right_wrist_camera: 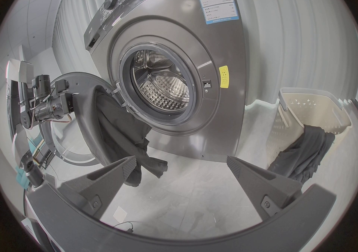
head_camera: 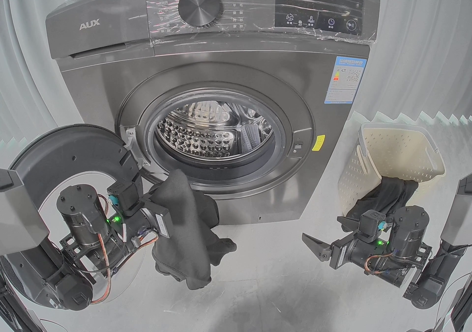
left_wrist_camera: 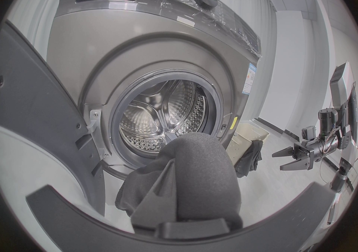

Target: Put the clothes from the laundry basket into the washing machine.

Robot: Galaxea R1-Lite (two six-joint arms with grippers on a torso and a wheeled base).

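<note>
My left gripper (head_camera: 158,220) is shut on a dark grey garment (head_camera: 189,234), which hangs low in front of the washing machine's open drum (head_camera: 216,131), just below the port's rim. In the left wrist view the cloth (left_wrist_camera: 197,178) drapes over the right finger and hides it. A cream laundry basket (head_camera: 393,148) stands right of the machine, with another dark garment (head_camera: 391,195) draped over its front rim. My right gripper (head_camera: 319,248) is open and holds nothing, low above the floor left of the basket; its fingers (right_wrist_camera: 112,176) frame the machine's lower front.
The machine's round door (head_camera: 64,151) is swung wide open to the left, close behind my left arm. Pale bare floor (head_camera: 275,269) lies between the two arms. A white curtain (head_camera: 423,43) backs the machine and basket.
</note>
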